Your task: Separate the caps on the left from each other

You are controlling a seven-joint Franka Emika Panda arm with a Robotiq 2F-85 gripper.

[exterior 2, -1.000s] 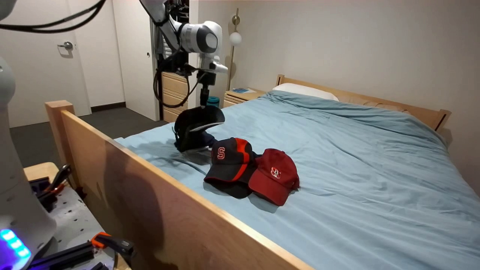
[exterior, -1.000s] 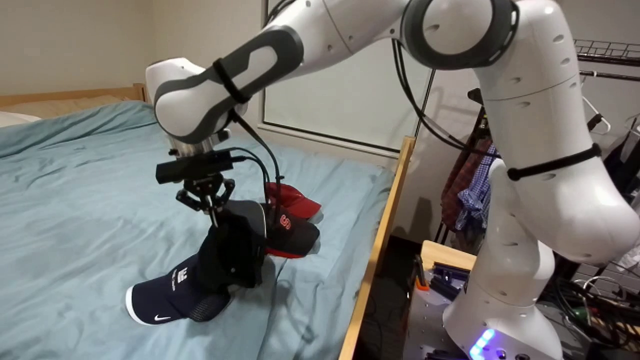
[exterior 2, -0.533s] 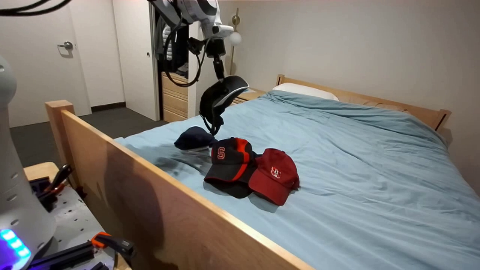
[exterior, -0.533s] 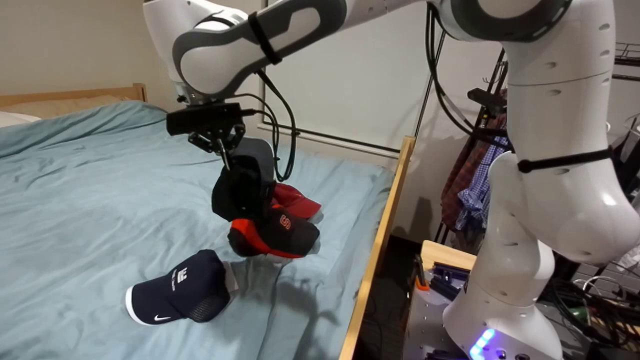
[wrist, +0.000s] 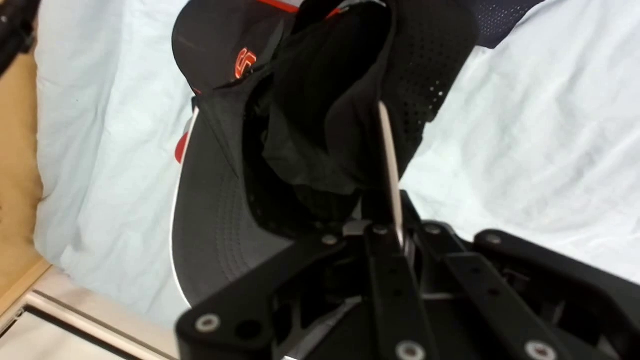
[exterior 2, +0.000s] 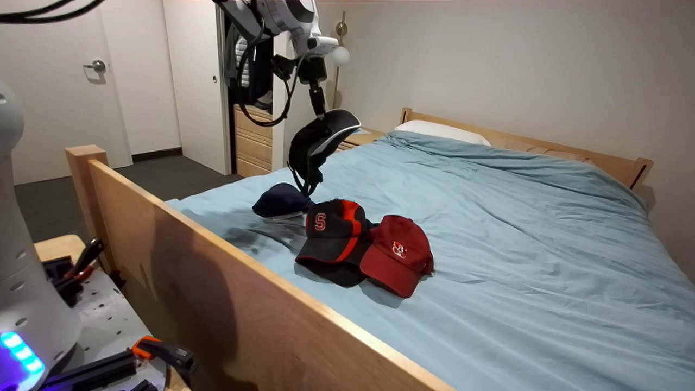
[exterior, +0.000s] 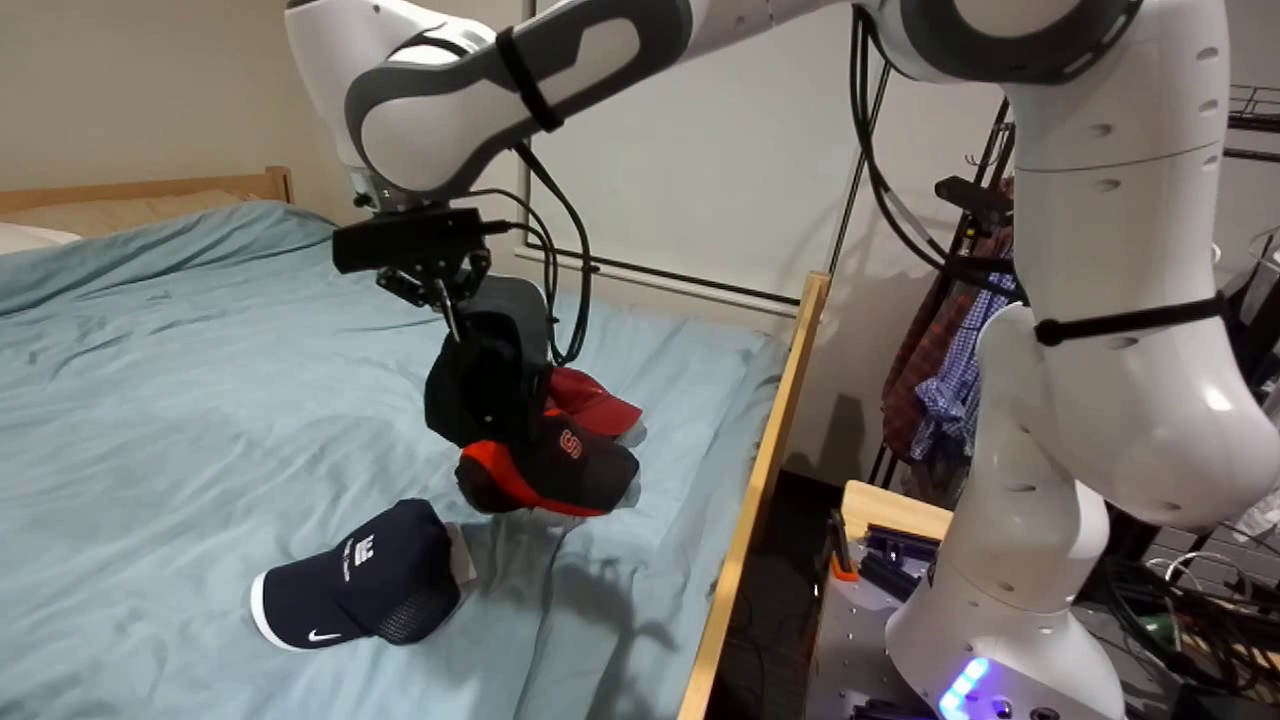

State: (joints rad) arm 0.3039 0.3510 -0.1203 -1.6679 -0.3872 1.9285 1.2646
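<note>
Hanging from your pincer (exterior: 457,336) in an exterior view is the black cap (exterior: 475,395), up in the air over the bed (exterior: 190,440). The pincer is squeezed nearly all the way together, with only the cap's cloth between its tips. Lower than the pincer, and well apart from it, the navy cap (exterior: 370,575) lies by itself.

In an exterior view you find the black-and-red cap (exterior 2: 332,228) and the red cap (exterior 2: 399,252) close together, both lower than the pincer and off to its side. You can't tell whether the low end of the black cap brushes anything.

In the wrist view, the black cap's hollow inside is just past the pincer, and its brim (wrist: 210,220) sticks out to one side. The tips seem to nip its round part.

The step in hand looks like parting the black cap from the navy cap, and that bit seems done. Next you likely need to carry the black cap sideways, away from the other three, lower it gently, then let go.
</note>
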